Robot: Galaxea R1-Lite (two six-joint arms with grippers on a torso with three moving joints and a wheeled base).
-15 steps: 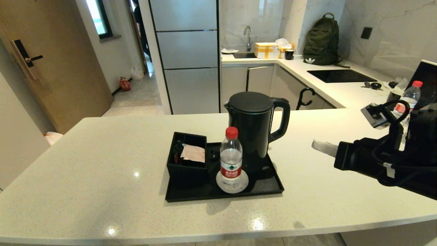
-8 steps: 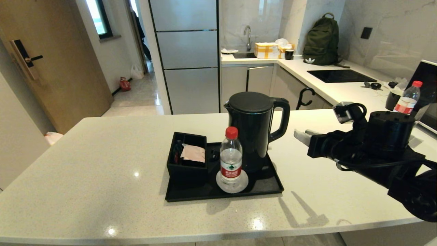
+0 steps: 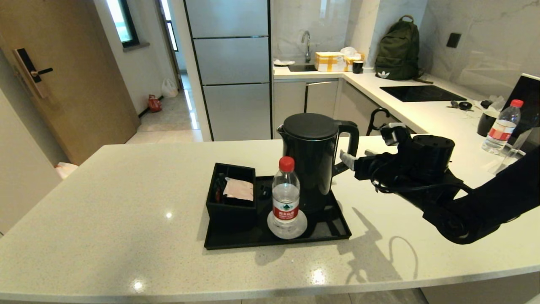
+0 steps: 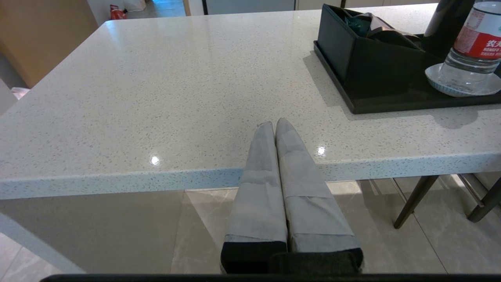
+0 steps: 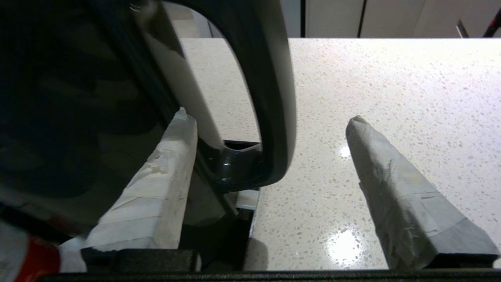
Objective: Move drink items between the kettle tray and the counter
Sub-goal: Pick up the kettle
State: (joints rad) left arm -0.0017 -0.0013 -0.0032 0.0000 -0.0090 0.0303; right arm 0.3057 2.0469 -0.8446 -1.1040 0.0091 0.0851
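Spanning the whole foreground, a pale speckled bench (image 3: 126, 190) is recorded. Kettle tray (image 3: 329, 230): black, low-rimmed, set on the bench at centre. Kettle (image 3: 312, 160): tall, black, stood upright at the tray's rear, loop handle turned toward the right arm. Right hand (image 3: 349, 159): held wide open at the handle, both fingers still short of it, nothing yet clasped. Divided box (image 3: 231, 202): placed on the tray's left end. Water bottle (image 3: 285, 194): red-capped, stood on a saucer (image 3: 287, 230) before the kettle. Left hand (image 4: 276, 129): parked at the bench's near edge, fingers pressed together, empty. Sachet (image 3: 238, 188): pinkish, lodged in the box.
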